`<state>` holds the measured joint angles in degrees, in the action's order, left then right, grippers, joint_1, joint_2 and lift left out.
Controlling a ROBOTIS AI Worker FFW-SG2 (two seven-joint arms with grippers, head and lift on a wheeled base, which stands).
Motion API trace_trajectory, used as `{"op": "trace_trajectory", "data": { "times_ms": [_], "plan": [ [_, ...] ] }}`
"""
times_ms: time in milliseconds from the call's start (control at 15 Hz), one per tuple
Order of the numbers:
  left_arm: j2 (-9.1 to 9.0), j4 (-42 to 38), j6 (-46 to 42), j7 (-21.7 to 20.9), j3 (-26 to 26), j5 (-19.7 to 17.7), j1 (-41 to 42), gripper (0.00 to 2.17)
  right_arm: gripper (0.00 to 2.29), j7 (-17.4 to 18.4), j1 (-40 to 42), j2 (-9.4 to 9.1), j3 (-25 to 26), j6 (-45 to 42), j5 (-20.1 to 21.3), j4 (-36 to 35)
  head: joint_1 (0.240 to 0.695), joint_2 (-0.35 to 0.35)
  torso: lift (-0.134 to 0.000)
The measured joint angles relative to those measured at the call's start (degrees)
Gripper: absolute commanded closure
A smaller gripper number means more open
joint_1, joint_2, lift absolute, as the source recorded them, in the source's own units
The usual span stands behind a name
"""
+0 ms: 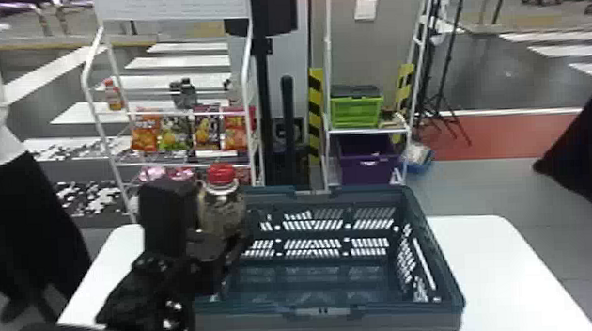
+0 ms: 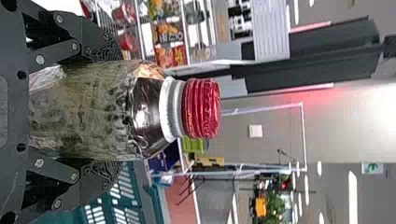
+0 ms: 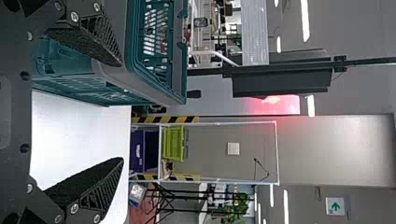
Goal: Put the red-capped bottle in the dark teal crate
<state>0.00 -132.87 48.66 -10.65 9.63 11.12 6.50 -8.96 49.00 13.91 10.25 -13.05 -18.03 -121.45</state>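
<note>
- The crate point(image 1: 323, 311) sits on the desk point(image 1: 496, 264), desktop showing left and right.
- The bottle point(image 1: 222, 207), in the left gripper point(image 1: 212, 229), is near the crate's far left corner.
- Far left: a rack point(image 1: 103, 136) holding snack bags point(image 1: 175, 131).
- Far, right of it: an upper bin point(image 1: 356, 113) above a lower bin point(image 1: 368, 162).

To the right of my left claw point(image 1: 212, 229), the dark teal crate point(image 1: 385, 320) opens upward with room to pass down inside; its far wall point(image 1: 376, 195) and right wall point(image 1: 434, 256) bar sideways passage lower down.
</note>
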Motion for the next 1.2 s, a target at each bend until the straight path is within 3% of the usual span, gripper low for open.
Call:
{"op": "trace_trajectory", "data": {
  "times_ms": [733, 1200],
  "plan": [
    [0.05, 31.5, 0.2, -17.0, 10.0, 0.8, -23.4, 2.15, 0.17, -0.9, 2.2, -3.63, 2.6, -7.8, -0.1, 3.6, 0.499, 0.0, 0.0],
    [4.16, 47.2, 0.1, -23.4, 19.2, 1.0, -31.3, 2.15, 0.17, -0.9, 2.4, -4.4, 3.1, -8.6, -0.1, 4.7, 0.499, 0.0, 0.0]
  ]
}}
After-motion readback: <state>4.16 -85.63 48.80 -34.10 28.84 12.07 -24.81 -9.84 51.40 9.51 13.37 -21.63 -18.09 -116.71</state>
